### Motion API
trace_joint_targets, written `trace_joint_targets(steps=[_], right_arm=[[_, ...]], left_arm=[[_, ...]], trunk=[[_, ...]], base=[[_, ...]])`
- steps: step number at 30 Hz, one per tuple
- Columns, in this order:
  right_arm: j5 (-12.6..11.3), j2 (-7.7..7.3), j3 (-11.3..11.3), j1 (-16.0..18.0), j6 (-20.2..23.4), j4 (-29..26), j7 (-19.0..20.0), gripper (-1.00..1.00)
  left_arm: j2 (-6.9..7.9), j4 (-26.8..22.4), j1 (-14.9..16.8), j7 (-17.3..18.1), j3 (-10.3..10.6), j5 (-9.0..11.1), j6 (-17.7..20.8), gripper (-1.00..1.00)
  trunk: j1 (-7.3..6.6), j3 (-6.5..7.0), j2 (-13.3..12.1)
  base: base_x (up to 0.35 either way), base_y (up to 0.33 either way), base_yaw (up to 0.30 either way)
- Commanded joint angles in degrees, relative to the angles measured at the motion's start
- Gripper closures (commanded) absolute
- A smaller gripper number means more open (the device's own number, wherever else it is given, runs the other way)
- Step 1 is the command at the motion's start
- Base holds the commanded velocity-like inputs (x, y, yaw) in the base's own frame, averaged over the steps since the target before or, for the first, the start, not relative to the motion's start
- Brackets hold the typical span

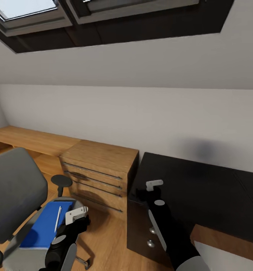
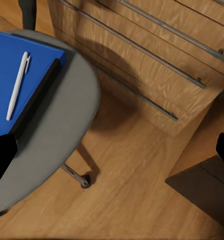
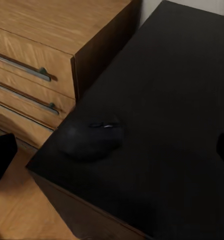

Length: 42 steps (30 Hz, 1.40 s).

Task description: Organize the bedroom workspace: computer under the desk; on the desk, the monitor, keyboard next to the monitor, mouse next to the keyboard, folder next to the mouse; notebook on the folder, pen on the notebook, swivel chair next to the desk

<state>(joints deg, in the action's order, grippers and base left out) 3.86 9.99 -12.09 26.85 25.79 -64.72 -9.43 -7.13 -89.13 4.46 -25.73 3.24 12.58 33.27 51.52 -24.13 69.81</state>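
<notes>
We count one swivel chair (image 1: 13, 195); one blue folder (image 1: 47, 224) — one white pen (image 1: 58, 218) on it; one oak dresser (image 1: 100, 175) with four drawers; one black desk (image 1: 201, 188); one dark mouse (image 3: 91, 137); two grippers — left (image 1: 76, 213), right (image 1: 154, 184).

White pen (image 2: 16, 85) lies on blue folder (image 2: 11, 75) on grey swivel chair (image 2: 61, 130) seat; oak dresser (image 2: 152, 55) drawers beside; wood floor (image 2: 132, 195) below.

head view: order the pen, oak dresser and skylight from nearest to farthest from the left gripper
1. The pen, lying on the blue folder on the swivel chair, just beside the left gripper.
2. The oak dresser, against the wall past the chair.
3. The skylight, up in the sloped ceiling, farthest.
</notes>
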Motion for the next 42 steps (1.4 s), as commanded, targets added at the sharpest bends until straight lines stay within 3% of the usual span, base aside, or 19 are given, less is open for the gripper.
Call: trace_joint_targets(steps=[1,19,42], right_arm=[[0.41,0.0,-0.1,0.05,0.42,-0.05,-0.16,-1.0],[0.34,0.0,-0.12,0.05,0.24,0.18,-0.15,-1.0],[-0.01,0.0,-0.39,0.05,-0.03,2.28,0.03,-1.0]], left_arm=[[0.01,-0.08,0.03,-0.55,0.06,0.6,0.13,-1.0],[-0.06,-0.15,0.03,-0.55,0.1,0.57,0.05,-1.0],[-0.05,-0.17,0.03,-0.55,0.1,0.59,0.06,-1.0]], trunk=[[-0.03,-0.03,0.05],[-0.03,0.39,0.05],[-0.03,0.4,0.05]], base=[[-0.304,0.129,-0.264],[-0.314,0.109,-0.264],[-0.333,-0.011,-0.025]])
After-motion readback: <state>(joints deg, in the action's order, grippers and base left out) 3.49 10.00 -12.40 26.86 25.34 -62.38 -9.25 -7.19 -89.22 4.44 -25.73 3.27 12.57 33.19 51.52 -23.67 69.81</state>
